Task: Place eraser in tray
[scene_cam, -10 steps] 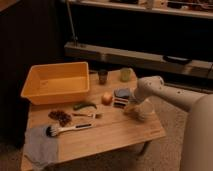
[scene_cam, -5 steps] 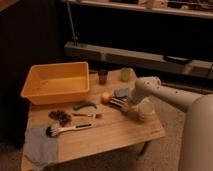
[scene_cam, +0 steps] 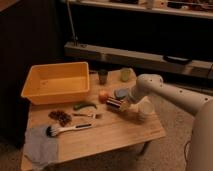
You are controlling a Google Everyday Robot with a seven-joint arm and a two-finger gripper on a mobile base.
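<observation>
Now gripper point(scene_cam: 121, 105) fingers clamped on eraser point(scene_cam: 114, 103), tilted, shifted toward onion point(scene_cam: 103, 96) since earlier; tray point(scene_cam: 55, 82) well apart.

I see a wooden counter point(scene_cam: 125, 134) standing on a speckled floor point(scene_cam: 167, 157). Behind it, a long low shelf point(scene_cam: 150, 56) and an upper shelf point(scene_cam: 145, 8) cross a dark wall. Lighting is dim and warm. The claw point(scene_cam: 120, 104) hangs over the counter's right half.

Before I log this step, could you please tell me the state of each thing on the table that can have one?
tray: upright, empty.
eraser: outside the tray, at the gripper.
gripper: low, just right of the onion.
dark cup: upright.
green cup: upright.
cloth: crumpled.
</observation>
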